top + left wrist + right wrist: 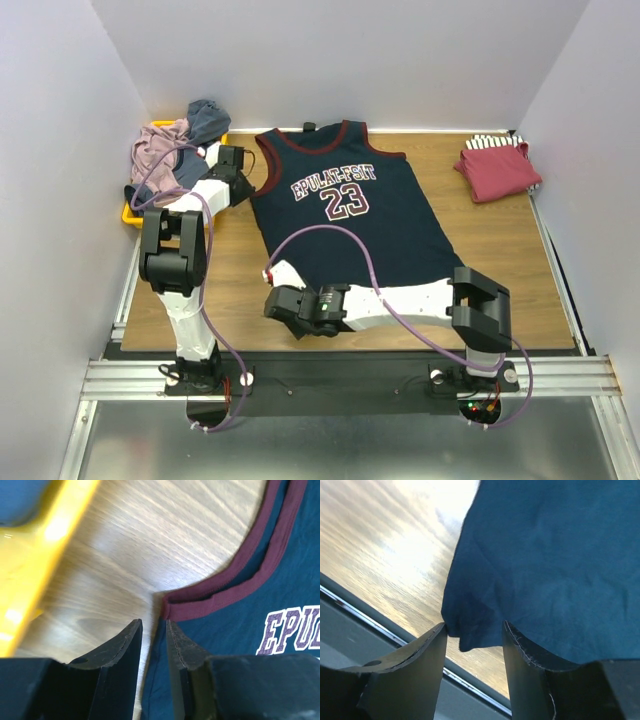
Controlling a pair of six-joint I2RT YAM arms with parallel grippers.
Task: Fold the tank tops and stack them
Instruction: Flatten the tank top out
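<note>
Wooden tabletop (500, 240) carries the navy jersey (350, 215), spread flat and not yet folded. My left gripper (153, 621) is barely parted at its armhole edge. My right gripper (474, 625) is half open around the hem corner. Both need to pinch, then lift.

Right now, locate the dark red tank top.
Top view: the dark red tank top lies in the table's far right corner, atop the striped top, right of the navy jersey.

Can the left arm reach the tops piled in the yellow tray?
Probably yes: the left hand is at the armhole of the navy jersey, close beside the yellow tray and its piled tops, only table between.
</note>
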